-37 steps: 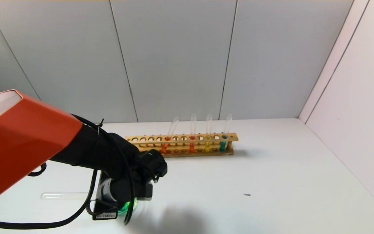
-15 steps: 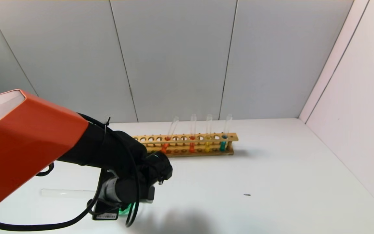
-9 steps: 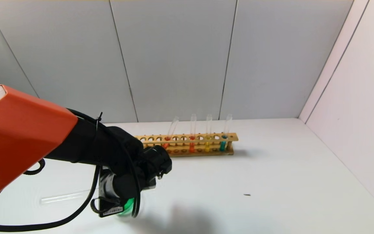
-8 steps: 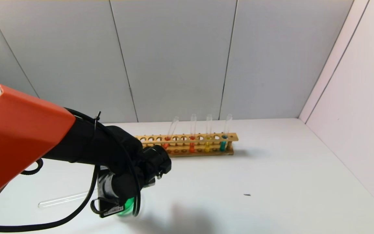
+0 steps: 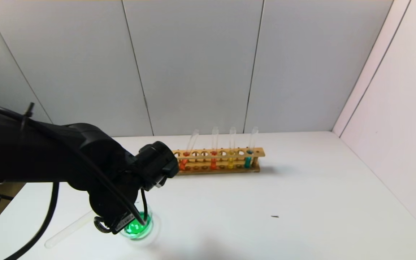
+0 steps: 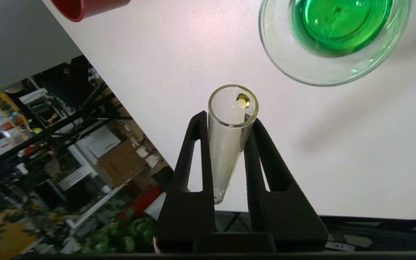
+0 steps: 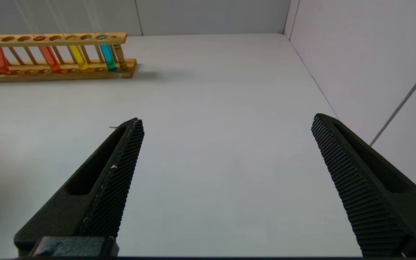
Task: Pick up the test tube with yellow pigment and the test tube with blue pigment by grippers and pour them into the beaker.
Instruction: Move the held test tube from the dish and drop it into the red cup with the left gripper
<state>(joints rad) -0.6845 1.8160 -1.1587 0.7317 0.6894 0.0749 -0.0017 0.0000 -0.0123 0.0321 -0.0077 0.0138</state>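
My left gripper (image 6: 229, 117) is shut on the test tube with yellow pigment (image 6: 228, 144), a clear tube with only a yellow drop left near its mouth. In the head view this tube (image 5: 67, 231) slants out from under my black left arm, low over the table's front left. The beaker (image 5: 137, 226) stands right beside that gripper and holds green liquid (image 6: 332, 27). Another yellow tube (image 5: 231, 160) and the test tube with blue pigment (image 5: 248, 159) stand upright in the wooden rack (image 5: 208, 168). My right gripper (image 7: 226, 119) is open and empty over bare table.
Two orange-red tubes (image 5: 213, 160) also stand in the rack near the back wall. A red cup (image 6: 85, 5) sits near the table's left edge. A small dark speck (image 5: 274, 216) lies on the table to the right. A side wall bounds the table's right.
My left arm has swung and its wrist has turned, so the orange part has left the view. The held tube went from level to slanting, and the green beaker now shows more.
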